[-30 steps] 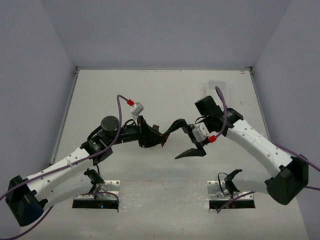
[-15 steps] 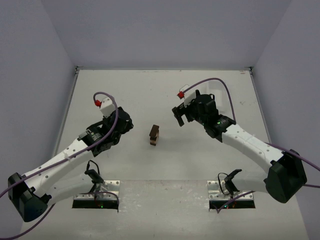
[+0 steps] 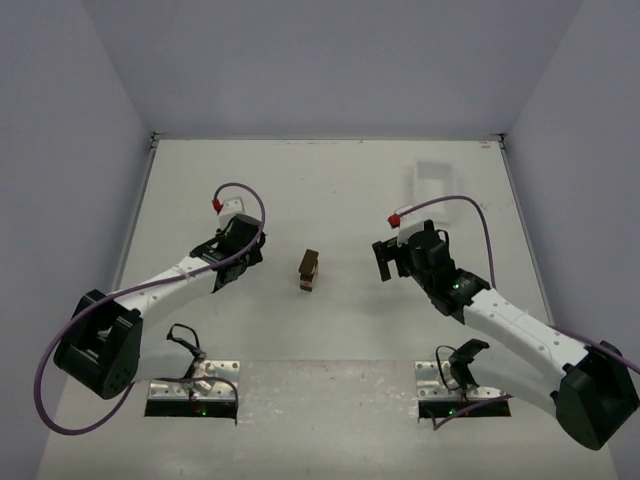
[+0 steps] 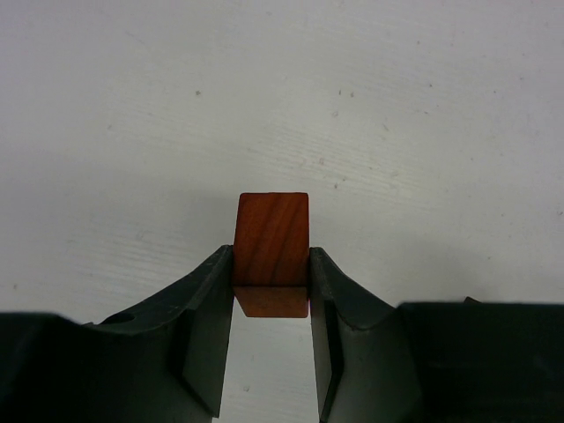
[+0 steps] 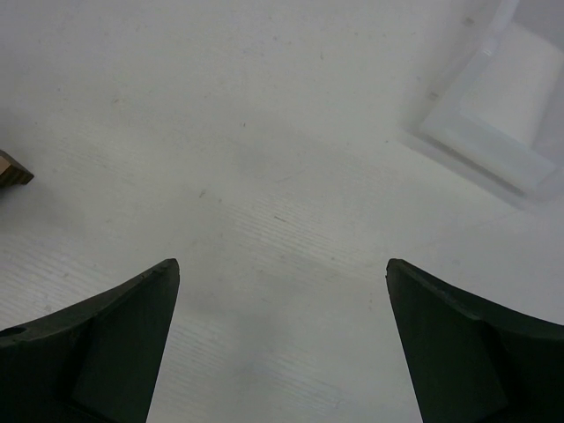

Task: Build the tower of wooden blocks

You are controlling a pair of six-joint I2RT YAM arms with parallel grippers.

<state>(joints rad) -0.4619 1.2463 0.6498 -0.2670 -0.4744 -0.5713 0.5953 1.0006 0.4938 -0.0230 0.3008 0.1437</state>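
Observation:
The wood block tower point(image 3: 309, 270) is a short stack of tan, reddish-brown and dark brown blocks at the middle of the table. My left gripper point(image 3: 238, 258) is to its left, apart from it. In the left wrist view this gripper point(image 4: 271, 269) is shut on a reddish-brown block point(image 4: 272, 238), held just above the white table. My right gripper point(image 3: 392, 262) is to the right of the tower, open and empty. In the right wrist view point(image 5: 282, 273) its jaws stand wide apart over bare table. A corner of a tan block point(image 5: 11, 169) shows at that view's left edge.
A white plastic tray point(image 3: 440, 180) lies at the back right; it also shows in the right wrist view point(image 5: 507, 115). Grey walls close the table at the back and both sides. Two metal base plates point(image 3: 195, 390) sit at the near edge.
Both grippers have drawn back from the middle, leaving the tower standing in the open. The left went left; the right swung back and then came nearer.

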